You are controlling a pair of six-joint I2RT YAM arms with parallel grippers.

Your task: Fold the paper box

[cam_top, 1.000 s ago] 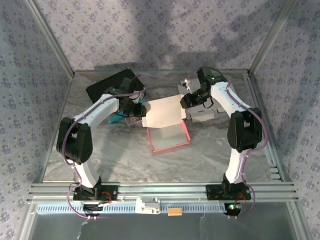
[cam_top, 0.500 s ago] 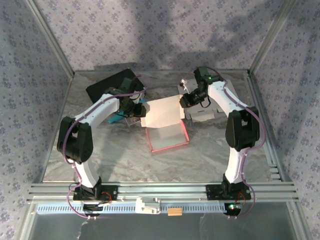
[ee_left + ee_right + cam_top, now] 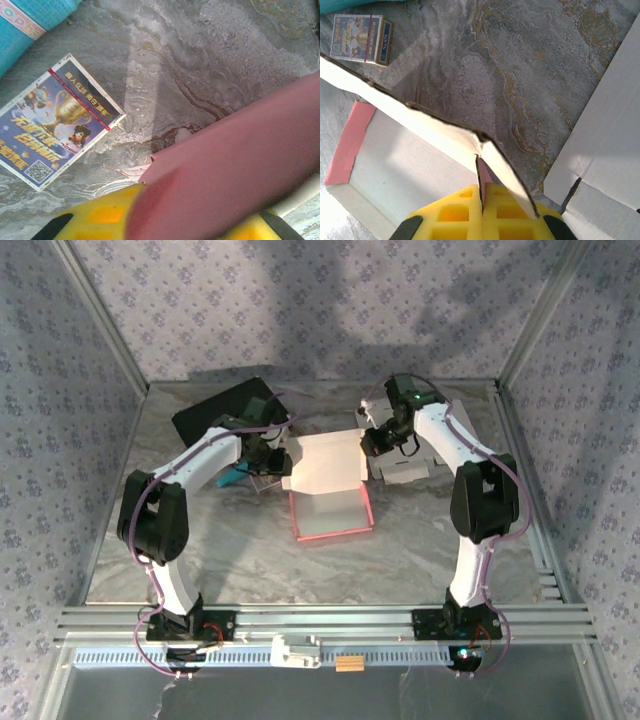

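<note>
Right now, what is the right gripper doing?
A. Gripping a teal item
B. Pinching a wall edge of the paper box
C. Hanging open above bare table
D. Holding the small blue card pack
B: in the right wrist view the right gripper has its yellow fingers pressed together on a thin cardboard edge of the paper box, while the small blue card pack lies apart on the table.

The teal pack (image 3: pixel 30 17) carries a pale band reading "opho", cut off at the frame edge. The small printed box (image 3: pixel 55 120) bears Chinese characters, probably too soft to read reliably, and a QR code.
</note>
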